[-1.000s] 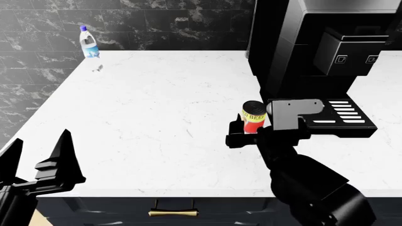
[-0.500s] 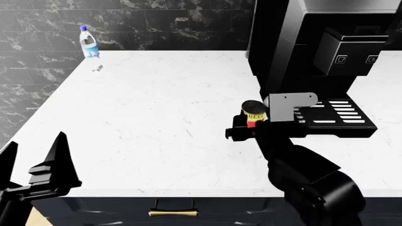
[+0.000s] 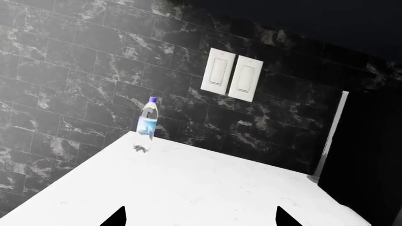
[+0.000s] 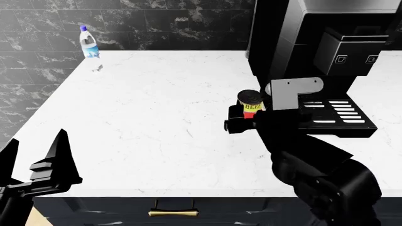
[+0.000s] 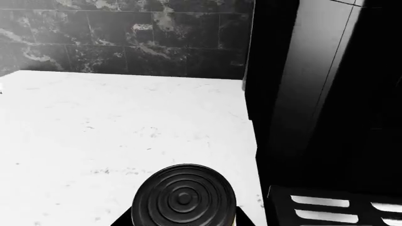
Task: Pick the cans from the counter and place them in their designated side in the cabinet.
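A yellow-over-red can [image 4: 251, 104] marked "BEEF" with a dark ribbed lid [image 5: 185, 197] hangs a little above the white marble counter [image 4: 157, 108]. It is next to the coffee machine's drip tray. My right gripper [image 4: 250, 117] is shut on the can, one finger on each side of it [image 5: 186, 221]. My left gripper [image 4: 36, 143] stands open with nothing in it over the counter's front left corner. Only its two fingertips show in the left wrist view [image 3: 199, 216]. The cabinet is in view below the counter.
A tall black coffee machine [image 4: 320, 56] with a slotted drip tray [image 4: 339, 115] stands just right of the held can. A clear bottle [image 4: 89, 42] with a blue label stands at the counter's far left corner. A drawer handle [image 4: 173, 213] sits below the front edge.
My right gripper has lifted the BEEF can off the counter, and it sits higher in the head view. The left gripper shifted slightly.
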